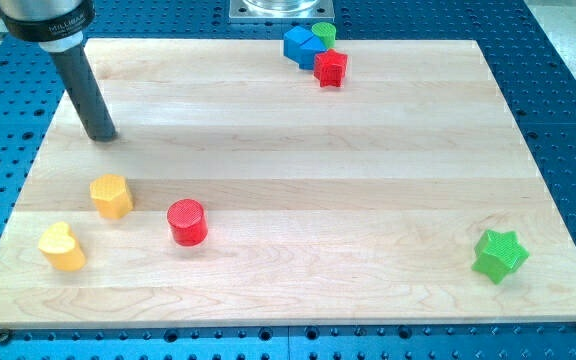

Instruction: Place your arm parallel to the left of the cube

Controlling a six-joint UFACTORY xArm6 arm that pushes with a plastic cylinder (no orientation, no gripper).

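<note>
The wooden board (288,190) fills most of the frame and rests on a blue perforated table (568,90). The dark rod enters at the upper left of the frame, and my tip (102,137) touches the board near its upper-left corner. The arm carries no pincer; the rod holds nothing and no block touches it. The blue cube (297,45) sits at the top centre of the frame, at the board's far edge, well apart from my tip and to its right in the view. A small green block (324,32), shape unclear, stands just beside the blue cube on its right, and a red block (331,68), roughly star-like, touches or nearly touches the blue cube at its lower right. In the lower left of the frame, a yellow block (111,196) with faceted sides stands below my tip; a yellow heart-shaped block (61,247) lies further down and left, near it. A red cylinder (186,222) stands to the right of the two yellow blocks. A green star (499,255) sits alone at the lower right of the frame.
</note>
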